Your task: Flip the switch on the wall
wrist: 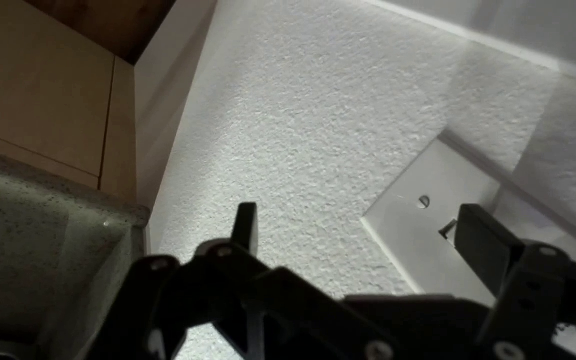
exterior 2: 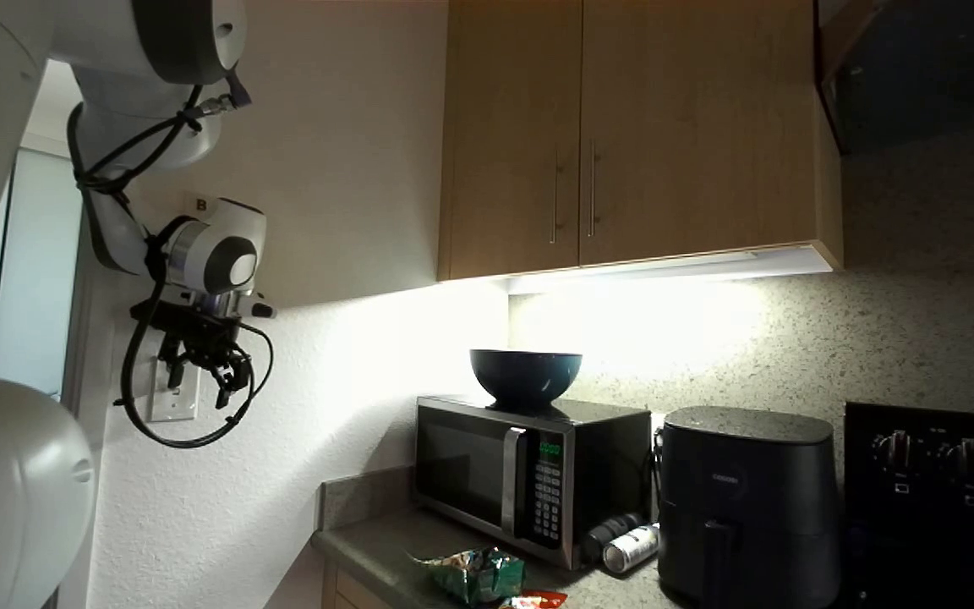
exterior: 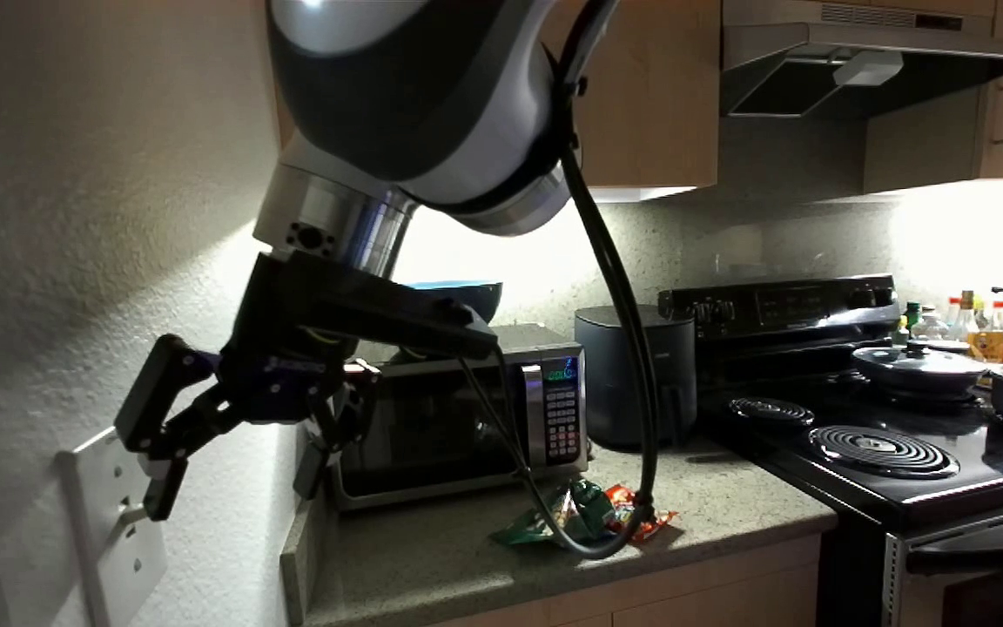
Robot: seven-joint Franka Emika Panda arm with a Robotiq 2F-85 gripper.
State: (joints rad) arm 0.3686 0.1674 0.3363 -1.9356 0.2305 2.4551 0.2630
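Note:
A white switch plate (exterior: 131, 566) is fixed to the wall at the left in an exterior view. Its small toggle switch (exterior: 131, 514) sticks out at the middle of the plate. My gripper (exterior: 238, 488) is open and empty. One finger is right beside the toggle; I cannot tell whether they touch. The other finger hangs farther right, off the plate. The plate (exterior 2: 174, 410) and gripper (exterior 2: 198, 386) also show in an exterior view. In the wrist view, the right finger of the gripper (wrist: 363, 227) covers most of the toggle, leaving part of its slot visible on the plate (wrist: 403, 235).
A microwave (exterior: 440, 427) stands on the counter (exterior: 684, 496) right of the gripper, with a dark bowl (exterior 2: 525, 376) on top. Snack bags (exterior: 584, 514), an air fryer (exterior: 632, 383) and a stove (exterior: 972, 453) are farther right. A cable loops below the arm.

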